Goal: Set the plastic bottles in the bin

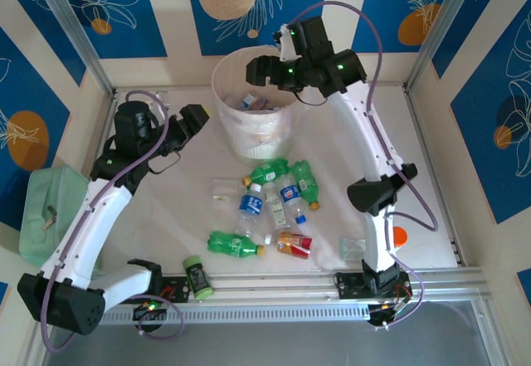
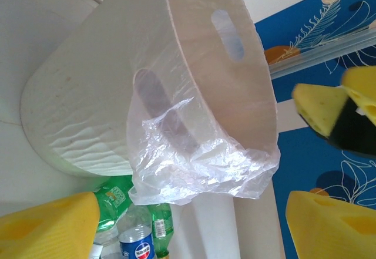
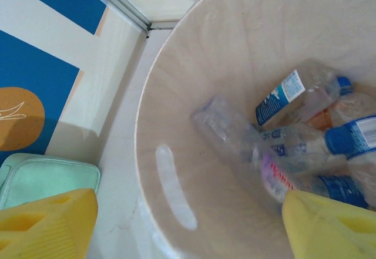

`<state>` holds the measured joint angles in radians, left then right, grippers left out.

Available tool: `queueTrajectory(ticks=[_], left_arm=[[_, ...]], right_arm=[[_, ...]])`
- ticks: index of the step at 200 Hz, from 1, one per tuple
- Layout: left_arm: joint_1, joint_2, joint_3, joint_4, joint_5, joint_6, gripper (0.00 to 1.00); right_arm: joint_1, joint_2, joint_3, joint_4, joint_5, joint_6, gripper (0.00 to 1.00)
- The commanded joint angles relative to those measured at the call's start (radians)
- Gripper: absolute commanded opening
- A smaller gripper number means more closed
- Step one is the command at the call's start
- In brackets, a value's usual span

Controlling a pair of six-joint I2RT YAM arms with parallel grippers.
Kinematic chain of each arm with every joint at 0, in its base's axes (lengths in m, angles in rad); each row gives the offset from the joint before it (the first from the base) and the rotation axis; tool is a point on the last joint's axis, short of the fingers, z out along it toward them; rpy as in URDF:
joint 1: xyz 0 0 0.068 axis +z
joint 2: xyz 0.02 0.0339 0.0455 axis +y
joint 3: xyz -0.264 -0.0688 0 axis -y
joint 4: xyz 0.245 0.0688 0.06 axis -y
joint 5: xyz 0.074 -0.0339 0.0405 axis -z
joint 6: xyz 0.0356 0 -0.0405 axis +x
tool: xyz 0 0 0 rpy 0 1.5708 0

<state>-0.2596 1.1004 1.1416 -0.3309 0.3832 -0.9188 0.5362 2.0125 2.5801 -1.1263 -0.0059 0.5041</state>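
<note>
The cream bin (image 1: 253, 104) with its thin bag liner (image 2: 200, 159) stands at the back middle of the table. My right gripper (image 1: 272, 57) hangs open over its mouth, yellow fingers (image 3: 50, 224) wide apart with nothing between them. Inside lie several clear bottles with blue labels (image 3: 282, 97), and one blurred clear bottle (image 3: 232, 130) sits above them. My left gripper (image 1: 187, 127) is open just left of the bin, empty. On the table lie green bottles (image 1: 270, 171), clear blue-labelled bottles (image 1: 251, 202), another green one (image 1: 234, 244) and a red-orange labelled one (image 1: 294, 244).
A mint-green boxy container (image 1: 50, 212) sits at the left edge. A dark jar with a green lid (image 1: 197, 276) stands by the front rail. A flat clear scrap (image 1: 224, 187) lies left of the bottles. A clear item (image 1: 353, 248) and an orange spot (image 1: 399, 236) are near the right arm's base.
</note>
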Motion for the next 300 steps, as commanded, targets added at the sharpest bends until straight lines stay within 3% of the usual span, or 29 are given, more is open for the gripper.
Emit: queueTrajectory(ticks=[1, 68, 105, 134, 189, 223, 300], left_arm=[[-0.015, 0.003, 0.041, -0.003, -0.010, 0.002, 0.81], [-0.046, 0.009, 0.067, -0.045, -0.038, 0.048, 0.79], [-0.048, 0.008, 0.052, -0.068, -0.051, 0.043, 0.78], [-0.048, 0.009, 0.041, -0.056, -0.060, 0.032, 0.77], [-0.051, 0.015, 0.041, -0.069, -0.049, 0.032, 0.76], [-0.053, 0.006, 0.030, -0.079, -0.055, 0.043, 0.76], [-0.053, 0.008, 0.019, -0.069, -0.043, 0.044, 0.76]], right_arm=[[0.025, -0.190, -0.149, 0.008, 0.102, -0.024, 0.82], [0.028, -0.694, -0.906, 0.161, 0.186, 0.081, 0.83], [0.028, -0.836, -1.239, 0.174, 0.178, 0.167, 0.83], [0.021, -0.858, -1.407, 0.194, 0.176, 0.228, 0.83], [-0.074, -0.691, -1.497, 0.230, 0.152, 0.255, 0.83], [-0.089, -0.569, -1.478, 0.266, 0.153, 0.236, 0.86], [-0.133, -0.374, -1.403, 0.293, 0.150, 0.195, 0.85]])
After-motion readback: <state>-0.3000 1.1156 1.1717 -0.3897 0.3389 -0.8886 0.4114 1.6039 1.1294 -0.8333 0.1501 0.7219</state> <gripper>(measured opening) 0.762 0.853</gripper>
